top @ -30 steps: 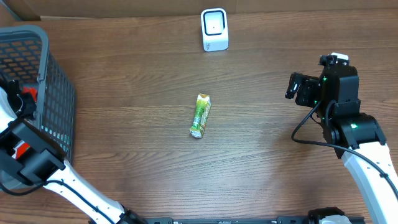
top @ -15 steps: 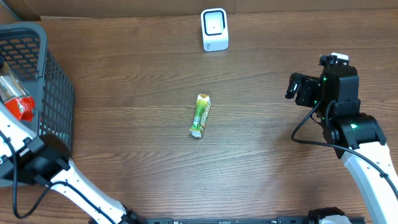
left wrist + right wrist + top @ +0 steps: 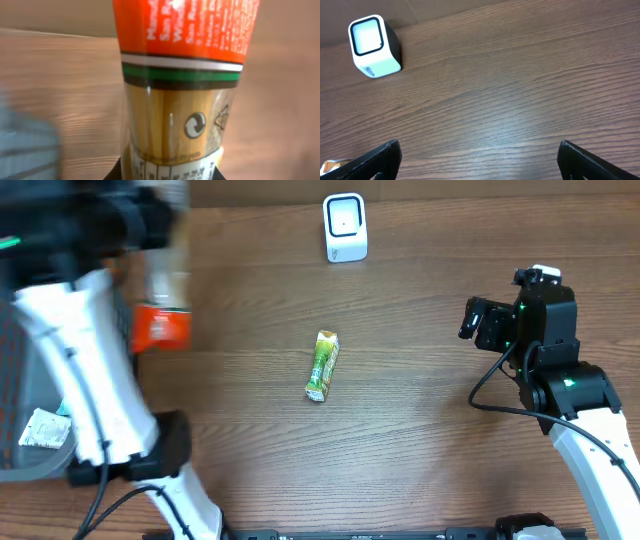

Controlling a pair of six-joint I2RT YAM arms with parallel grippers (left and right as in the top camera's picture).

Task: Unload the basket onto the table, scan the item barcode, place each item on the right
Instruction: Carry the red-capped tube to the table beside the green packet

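Table (image 3: 430, 450): one, wood-grain, bearing all items but the orange packet.

Arms: two. The left arm (image 3: 75, 370) crosses the table's left side and is blurred in the overhead view. The right arm (image 3: 560, 380) stands at the right edge, well apart from every item, in my judgement parked so the path to the reader is free.

Basket (image 3: 20, 470): one, at the far left, mostly hidden by the left arm. One white pack (image 3: 42, 428) is visible inside.

Grippers: two. The left gripper (image 3: 167, 172) is clamped around the middle of the orange packet (image 3: 160, 325), held in the air above the table's left part, far from the scanner. Gripping the middle leaves the printed face bare, probably for presenting. A white strip with dark marks sits at the grip; whether it is the barcode, I cannot tell. The right gripper (image 3: 479, 147) has its fingers spread wide with nothing between them.

Scanner (image 3: 345, 227): one, upright at the far edge, window facing the work area.

Green packet (image 3: 322, 366): one, flat at mid-table, untouched.
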